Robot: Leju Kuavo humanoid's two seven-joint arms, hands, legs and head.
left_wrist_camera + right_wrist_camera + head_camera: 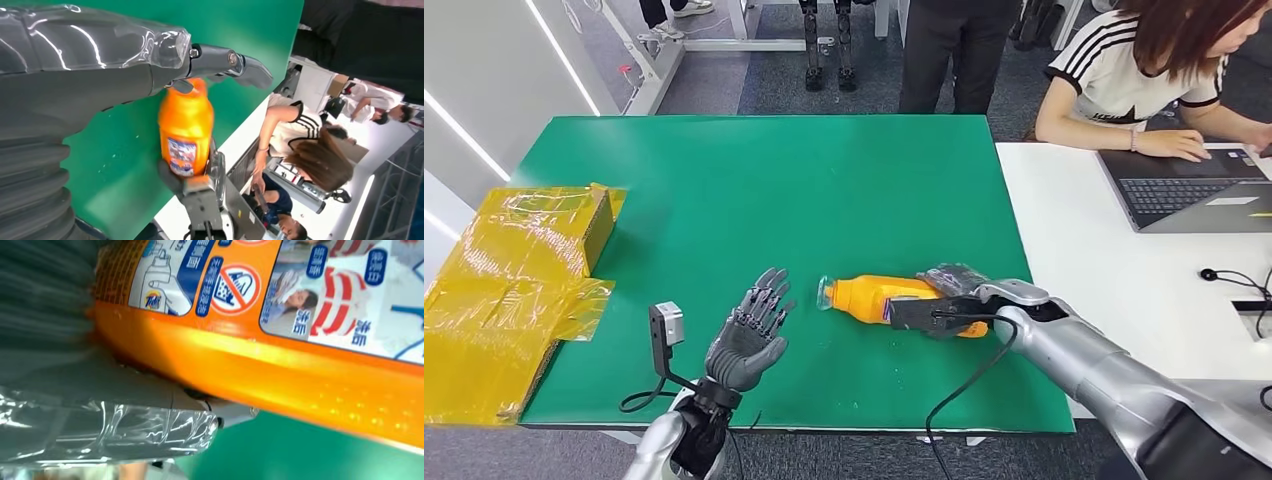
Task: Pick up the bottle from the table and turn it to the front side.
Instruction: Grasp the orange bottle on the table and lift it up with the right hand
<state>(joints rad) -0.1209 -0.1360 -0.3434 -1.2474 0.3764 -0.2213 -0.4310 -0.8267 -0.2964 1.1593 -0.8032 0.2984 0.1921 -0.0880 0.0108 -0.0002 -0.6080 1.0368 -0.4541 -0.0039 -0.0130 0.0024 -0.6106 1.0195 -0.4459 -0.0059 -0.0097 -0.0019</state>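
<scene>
An orange bottle [874,295] lies on its side on the green table [804,180], its clear cap end pointing toward my left hand. My right hand [949,300] grips the bottle's base end, dark fingers wrapped over the top. The right wrist view has the bottle [300,365] pressed against my right hand [75,405], with its printed label facing the camera. My left hand [749,335] hovers just left of the cap, fingers spread and holding nothing. From the left wrist, the bottle [186,125] lies beyond my left hand [75,65], with my right hand [200,195] at its far end.
A cardboard box wrapped in yellow tape [514,270] sits at the table's left edge. To the right stands a white table [1104,260] with a laptop [1194,185], where a seated person [1144,70] types. Another person [949,50] stands behind the far edge.
</scene>
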